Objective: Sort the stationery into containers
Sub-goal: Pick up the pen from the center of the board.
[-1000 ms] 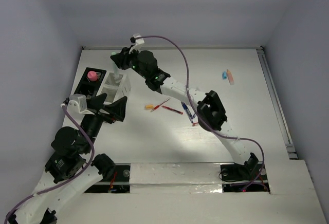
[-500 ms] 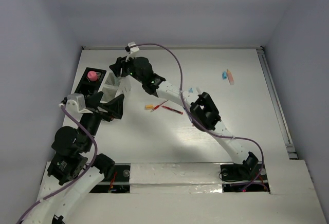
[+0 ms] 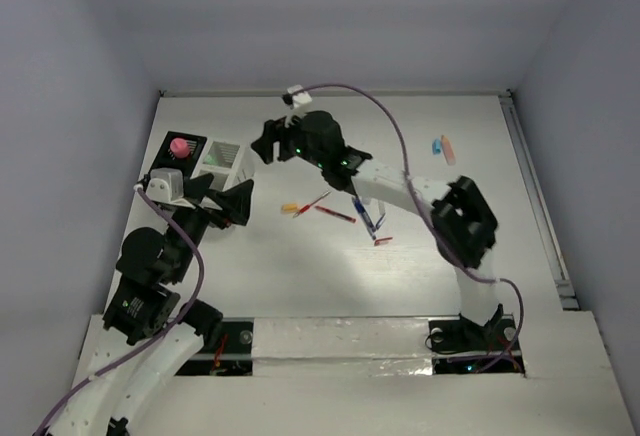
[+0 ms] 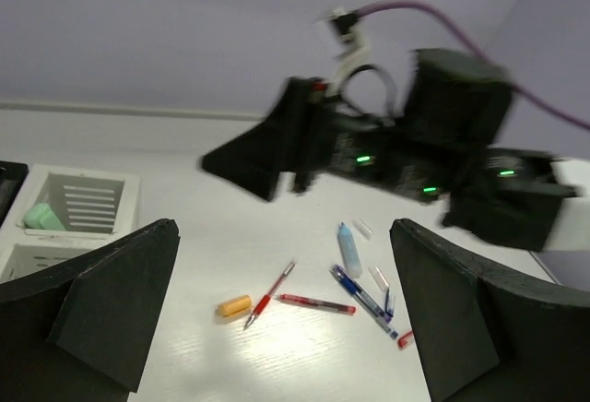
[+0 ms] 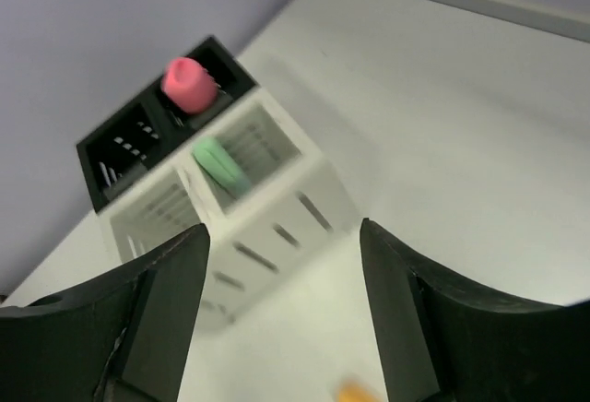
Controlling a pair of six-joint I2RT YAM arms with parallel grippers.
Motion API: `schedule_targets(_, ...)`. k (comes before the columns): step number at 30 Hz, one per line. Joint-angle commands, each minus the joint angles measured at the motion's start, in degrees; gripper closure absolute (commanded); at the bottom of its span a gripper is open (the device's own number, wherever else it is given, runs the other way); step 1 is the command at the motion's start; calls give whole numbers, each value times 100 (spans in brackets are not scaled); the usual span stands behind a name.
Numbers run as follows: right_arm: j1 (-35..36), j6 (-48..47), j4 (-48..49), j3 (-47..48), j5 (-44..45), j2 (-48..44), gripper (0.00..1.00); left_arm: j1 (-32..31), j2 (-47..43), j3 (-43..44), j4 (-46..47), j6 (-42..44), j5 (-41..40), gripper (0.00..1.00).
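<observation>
Table [image 3: 500,256], two arms on it. The right claw [image 3: 268,144] has come off the white box [image 3: 222,159]. A second ago it was over the box; now it hangs just to the right of it, fingers spread apart with nothing between them. The left claw [image 3: 222,192] is wide apart and empty at the near side of the boxes, barely shifted. This reads as a drop-off just finished – the mint green bit [image 5: 219,164] lies in one compartment of the white box, so it counts as sorted and the right arm is free for the next pick.

Counts:
- **Containers:** two, the black box [image 3: 160,168] and the white one touching it. The white one has two compartments.
- **Pens:** loose mid-table are two red pens [image 4: 316,303] and two blue pens [image 4: 362,292]. The second blue one is beside the first.
- **Small bits in boxes:** one pink-topped piece [image 3: 180,146] stands in the black box, and the mint green one is in the white.
- **Small bits still out:** one orange bit [image 4: 234,306] lies just beside the red pens and one pale blue stick [image 4: 348,247] is by the blue pens. A pale blue and orange pair [image 3: 443,148] lies well apart at the far right.

Two sorted – the rest still out.
</observation>
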Motion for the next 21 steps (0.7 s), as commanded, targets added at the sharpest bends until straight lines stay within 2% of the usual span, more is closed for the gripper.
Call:
schedule_targets(1,-355,-9,-48,-1468,750,-1641,29,100,197,-49,367,-195,388,1)
schedule_targets(3,-513,69,-934,-2266,1172,-2518,33,100,363,-58,481,-361,659,1)
schedule_targets(7,-1022,184,-2840,-3007,1410,-3550,41,100,828,-66,1051,-932,1608,1)
schedule_targets(11,-1426,333,-3345,-3597,1473,-4105,41,100,1171,-390,1658,-1494,1970,1)
schedule_targets(16,-1717,369,-3600,-3415,1367,-3650,39,-128,1681,-910,2642,-2120,2349,1)
schedule_targets(21,-1849,430,-3706,-2870,1349,-2648,39,-445,2200,-928,2740,-2032,2252,1)
